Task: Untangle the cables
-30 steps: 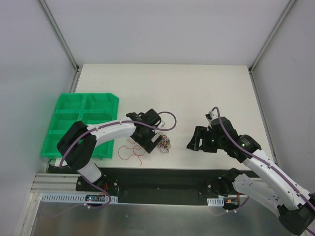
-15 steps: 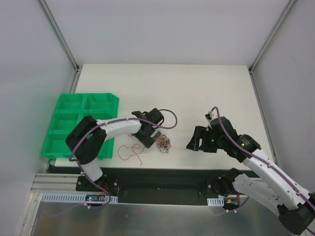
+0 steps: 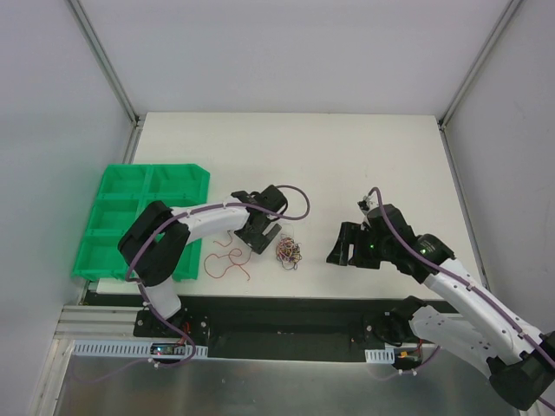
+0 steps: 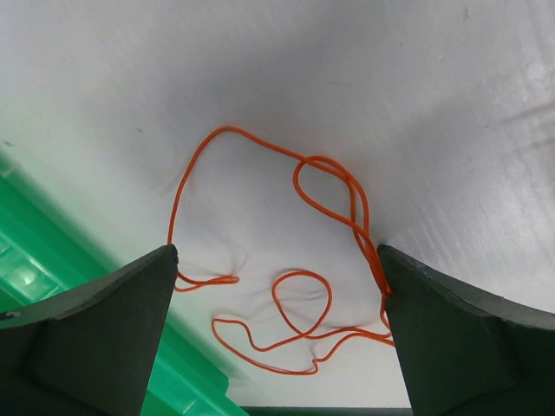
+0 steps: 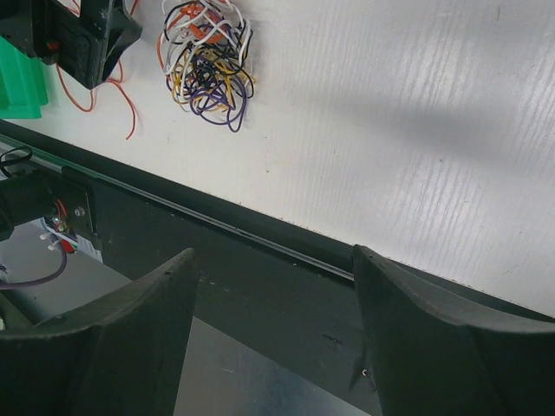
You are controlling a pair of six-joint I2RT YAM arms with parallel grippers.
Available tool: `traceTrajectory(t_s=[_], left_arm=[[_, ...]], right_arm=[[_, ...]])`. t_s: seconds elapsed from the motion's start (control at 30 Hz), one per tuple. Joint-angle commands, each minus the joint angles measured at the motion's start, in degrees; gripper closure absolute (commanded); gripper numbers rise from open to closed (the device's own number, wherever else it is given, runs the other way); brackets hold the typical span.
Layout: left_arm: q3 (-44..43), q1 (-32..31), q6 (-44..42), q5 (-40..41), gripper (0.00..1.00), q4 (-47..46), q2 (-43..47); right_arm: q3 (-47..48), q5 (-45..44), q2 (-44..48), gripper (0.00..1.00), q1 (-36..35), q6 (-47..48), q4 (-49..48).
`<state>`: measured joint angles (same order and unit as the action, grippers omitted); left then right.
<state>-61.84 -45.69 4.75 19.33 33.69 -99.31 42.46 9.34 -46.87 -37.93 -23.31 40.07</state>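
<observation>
A small tangle of cables (image 3: 289, 252), black, white, yellow, purple and orange, lies near the table's front edge; it also shows in the right wrist view (image 5: 206, 59). A loose orange cable (image 3: 228, 263) lies in loops to its left and fills the left wrist view (image 4: 295, 277). My left gripper (image 3: 260, 238) is open and empty, just left of the tangle and above the orange cable, whose loops lie between its fingers (image 4: 87, 338). My right gripper (image 3: 338, 251) is open and empty, right of the tangle, above the front edge.
A green compartment tray (image 3: 139, 217) stands at the left; its edge shows in the left wrist view (image 4: 52, 251). A black rail (image 5: 217, 251) runs along the table's front edge. White table surface (image 3: 347, 165) stretches behind both arms.
My left gripper has moved toward the table's far side, still beside the tangle. The orange cable has shifted slightly. The right arm has barely moved.
</observation>
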Motion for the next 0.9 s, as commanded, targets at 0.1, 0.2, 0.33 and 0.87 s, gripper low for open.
traceTrajectory(t_s=[0.1, 0.2, 0.33, 0.87], left_arm=[[-2.1, 6.0, -1.4, -14.0, 0.26, -0.2, -2.6], [-1.8, 7.3, -0.3, -16.8, 0.53, -0.1, -1.3], [-1.6, 8.3, -0.1, -20.7, 0.88, -0.2, 1.0], [-17.9, 15.7, 5.1, -19.7, 1.0, 10.1, 23.3]], right_arm=[[1.3, 0.3, 0.1, 0.26, 0.2, 0.2, -0.6], [1.4, 0.2, -0.1, 0.26, 0.2, 0.3, -0.5], [1.8, 0.3, -0.9, 0.26, 0.3, 0.4, -1.1], [2.3, 0.7, -0.4, 0.27, 0.2, -0.6, -0.5]])
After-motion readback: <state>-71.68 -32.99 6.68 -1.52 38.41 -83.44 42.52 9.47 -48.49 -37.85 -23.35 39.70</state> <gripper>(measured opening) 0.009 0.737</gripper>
